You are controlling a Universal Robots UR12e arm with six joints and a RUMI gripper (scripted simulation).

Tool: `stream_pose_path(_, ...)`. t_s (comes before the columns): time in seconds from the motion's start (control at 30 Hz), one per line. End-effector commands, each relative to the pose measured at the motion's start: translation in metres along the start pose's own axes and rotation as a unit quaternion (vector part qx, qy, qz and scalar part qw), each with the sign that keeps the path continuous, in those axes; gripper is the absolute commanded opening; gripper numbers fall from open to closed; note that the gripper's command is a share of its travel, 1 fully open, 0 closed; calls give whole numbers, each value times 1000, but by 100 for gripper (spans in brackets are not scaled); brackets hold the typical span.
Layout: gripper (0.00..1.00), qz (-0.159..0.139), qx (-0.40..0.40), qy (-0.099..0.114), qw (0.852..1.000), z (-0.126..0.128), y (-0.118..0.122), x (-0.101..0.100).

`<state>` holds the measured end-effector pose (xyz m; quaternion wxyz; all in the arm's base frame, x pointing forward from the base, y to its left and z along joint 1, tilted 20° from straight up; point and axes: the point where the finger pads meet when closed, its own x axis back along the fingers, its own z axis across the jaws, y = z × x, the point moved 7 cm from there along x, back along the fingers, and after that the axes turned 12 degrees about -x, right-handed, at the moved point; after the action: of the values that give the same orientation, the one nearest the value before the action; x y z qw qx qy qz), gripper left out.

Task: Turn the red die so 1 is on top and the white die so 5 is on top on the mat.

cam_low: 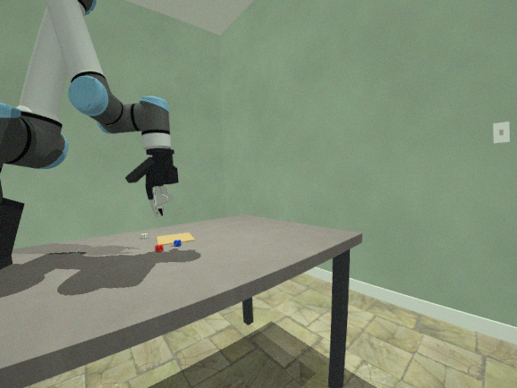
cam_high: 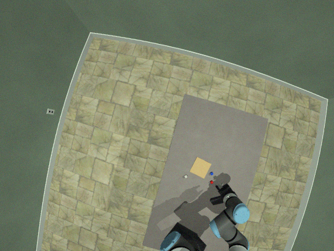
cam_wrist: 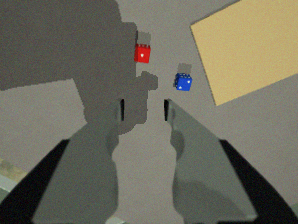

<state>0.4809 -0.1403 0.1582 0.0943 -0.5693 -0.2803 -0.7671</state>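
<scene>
My gripper [cam_low: 159, 213] [cam_wrist: 144, 100] is partly open with nothing between its fingers, and points down above the table beside the red die. The red die [cam_high: 211, 182] [cam_low: 159, 248] [cam_wrist: 142, 54] lies on the table off the mat; its upper face shows one pip in the wrist view. The blue die [cam_high: 211, 173] [cam_low: 177, 243] [cam_wrist: 183, 82] lies just off the mat's edge; its upper face seems to show two pips. The white die [cam_high: 185, 176] [cam_low: 144, 236] lies off the mat's other side, its number too small to read. The yellow mat [cam_high: 200, 168] [cam_low: 174, 238] [cam_wrist: 250, 50] carries no die.
The grey table [cam_high: 219, 130] [cam_low: 277, 241] bears the mat and all dice. The arm's shadow falls over the table near the red die. The blue and red dice lie close together. The arm [cam_high: 231, 214] [cam_low: 130, 118] reaches in from the robot's side.
</scene>
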Motion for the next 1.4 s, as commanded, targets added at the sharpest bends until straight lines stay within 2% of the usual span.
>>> stream_pose_path(0.0, 21, 14, 0, -3, 1000, 1, 4, 1)
stream_pose_path(0.33, 21, 17, 0, -3, 1000, 1, 4, 2)
stream_pose_path(0.37, 100, 17, 0, -3, 1000, 1, 4, 2)
stream_pose_path(0.97, 100, 17, 4, -3, 1000, 1, 4, 2)
stream_pose_path(1.37, 100, 18, 36, -3, 999, 0, 4, 1)
